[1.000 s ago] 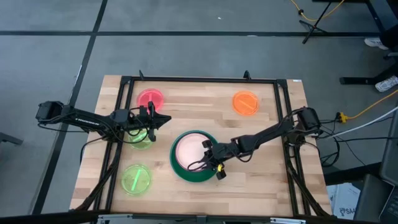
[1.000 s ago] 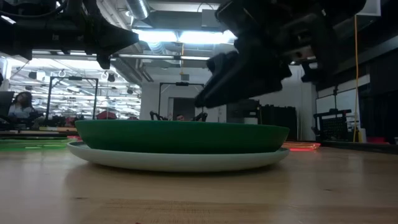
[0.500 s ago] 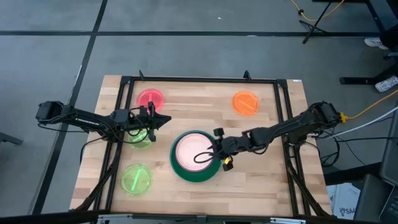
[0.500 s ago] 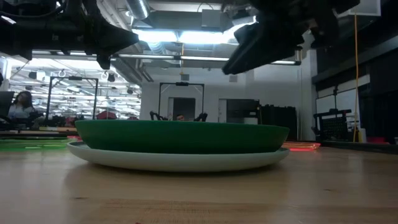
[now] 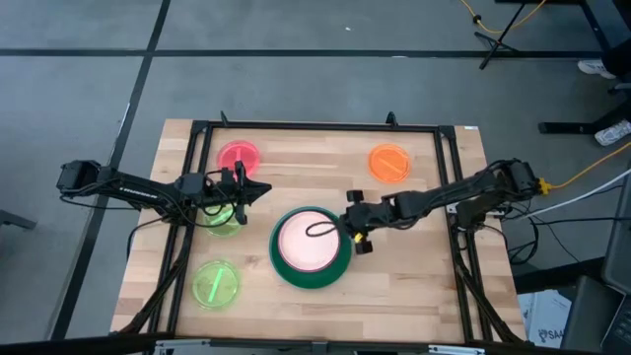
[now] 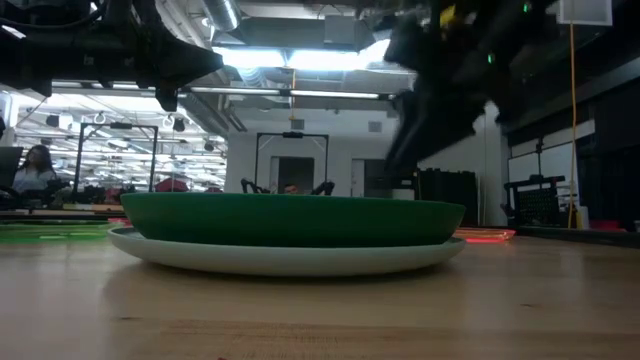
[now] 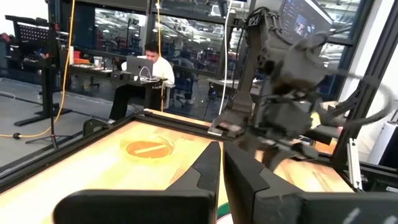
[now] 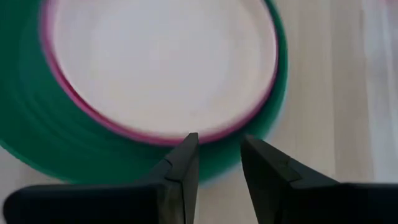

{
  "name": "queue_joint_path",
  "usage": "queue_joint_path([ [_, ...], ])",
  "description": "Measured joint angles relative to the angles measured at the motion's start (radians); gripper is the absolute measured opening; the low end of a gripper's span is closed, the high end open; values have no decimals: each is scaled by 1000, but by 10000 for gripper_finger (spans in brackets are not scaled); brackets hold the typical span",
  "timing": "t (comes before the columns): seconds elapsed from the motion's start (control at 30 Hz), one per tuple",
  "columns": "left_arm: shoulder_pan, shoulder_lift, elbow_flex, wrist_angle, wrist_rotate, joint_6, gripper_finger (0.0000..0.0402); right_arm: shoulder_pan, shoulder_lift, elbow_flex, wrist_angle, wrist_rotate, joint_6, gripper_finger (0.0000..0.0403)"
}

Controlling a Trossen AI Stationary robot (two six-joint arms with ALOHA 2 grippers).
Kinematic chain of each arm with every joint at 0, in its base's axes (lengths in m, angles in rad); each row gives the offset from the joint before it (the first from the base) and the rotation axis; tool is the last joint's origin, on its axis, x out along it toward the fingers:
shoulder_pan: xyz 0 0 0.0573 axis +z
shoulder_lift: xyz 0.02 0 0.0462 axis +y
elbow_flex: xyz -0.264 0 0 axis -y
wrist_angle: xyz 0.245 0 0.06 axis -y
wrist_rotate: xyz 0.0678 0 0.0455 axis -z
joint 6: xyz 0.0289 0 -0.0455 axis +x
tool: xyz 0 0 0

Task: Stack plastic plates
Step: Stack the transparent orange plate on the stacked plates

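Note:
A stack stands mid-table: a cream plate (image 5: 306, 242) nested in a magenta plate (image 8: 93, 115), in a dark green plate (image 5: 282, 268), on a pale plate (image 6: 280, 260). My right gripper (image 5: 347, 235) hovers open above the stack's right rim, fingers (image 8: 180, 168) pointing down, holding nothing. A small red plate (image 5: 238, 156) and an orange plate (image 5: 388, 163) lie near the far edge, a neon green plate (image 5: 216, 284) near left. My left gripper (image 5: 264, 187) is shut and raised; a second neon green plate (image 5: 223, 222) lies under that arm.
A black frame rail (image 5: 315, 126) runs round the tabletop. Bare wood (image 5: 414, 281) lies right of and in front of the stack. A cable loop (image 5: 320, 232) from the right wrist hangs over the cream plate. A person (image 7: 152, 62) sits at a desk beyond the table.
My right gripper has risen from over the middle of the stack and drawn back toward the table's right and far side, turning as it went; it now stands above the stack's right rim. The stack and my left arm have kept still.

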Motion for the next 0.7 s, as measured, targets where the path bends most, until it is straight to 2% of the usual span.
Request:
queue_joint_path([
  [0.37,0,0,0,-11,-6,1,11,-159,-45,-123,10,0,49,111],
  [0.7,0,0,0,-15,-8,0,11,-273,-58,-147,-51,18,82,111],
])
